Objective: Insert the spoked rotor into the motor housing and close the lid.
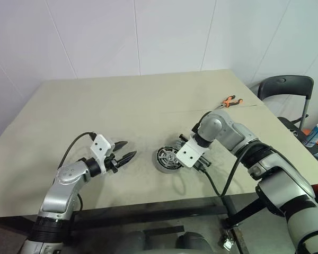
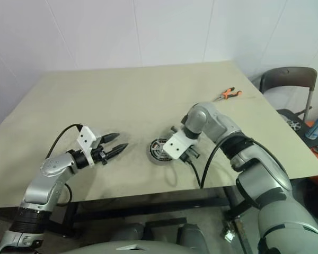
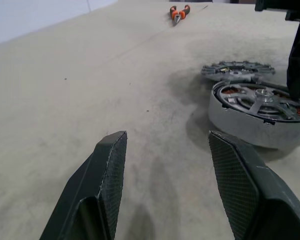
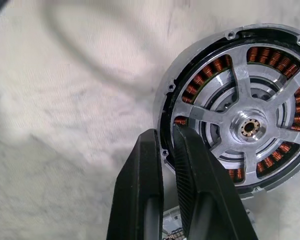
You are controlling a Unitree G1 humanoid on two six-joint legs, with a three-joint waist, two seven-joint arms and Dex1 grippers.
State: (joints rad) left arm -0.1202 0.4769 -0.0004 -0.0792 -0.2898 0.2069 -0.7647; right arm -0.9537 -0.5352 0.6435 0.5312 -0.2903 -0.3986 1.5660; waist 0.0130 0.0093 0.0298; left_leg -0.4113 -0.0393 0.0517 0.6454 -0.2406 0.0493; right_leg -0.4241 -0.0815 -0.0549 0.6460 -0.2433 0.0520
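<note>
Tabletop (image 1: 122,106): motor housing (image 1: 167,159) flat, face up; left gripper (image 1: 126,151) apart, right gripper (image 4: 162,145) together.

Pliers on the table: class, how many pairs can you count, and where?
1: the orange-handled pliers lie near the table's far right edge, well beyond the motor housing.

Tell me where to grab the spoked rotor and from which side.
Probably from above, pinching across the toothed rim of the spoked rotor: it lies flat on the table, so a side approach finds little to hold. Set the gripper fingers clear of the motor housing close beside it.
</note>
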